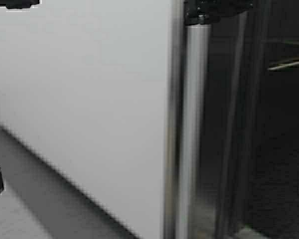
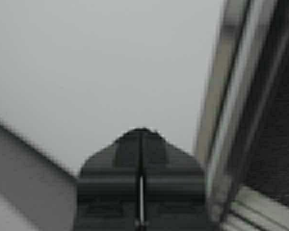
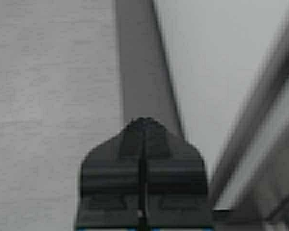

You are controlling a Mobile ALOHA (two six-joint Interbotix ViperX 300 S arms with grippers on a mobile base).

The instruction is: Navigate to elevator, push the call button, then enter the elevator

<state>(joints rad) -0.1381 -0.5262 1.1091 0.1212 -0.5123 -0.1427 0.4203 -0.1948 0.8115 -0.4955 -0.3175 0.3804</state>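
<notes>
Tall brushed-steel elevator frame (image 1: 192, 134), centre-right of high view; dark opening right of it, doors apparently open. Grey call button plate: not visible. Left gripper (image 2: 140, 132), right gripper (image 3: 142, 121): tips together, empty. Entry step: steer right, clear post.

Elevator (image 1: 192, 129): a brushed steel frame post is seen upright at the white wall's right edge.
Doorway: a dark opening is seen right of the post.
Call button: not seen in any view.
</notes>
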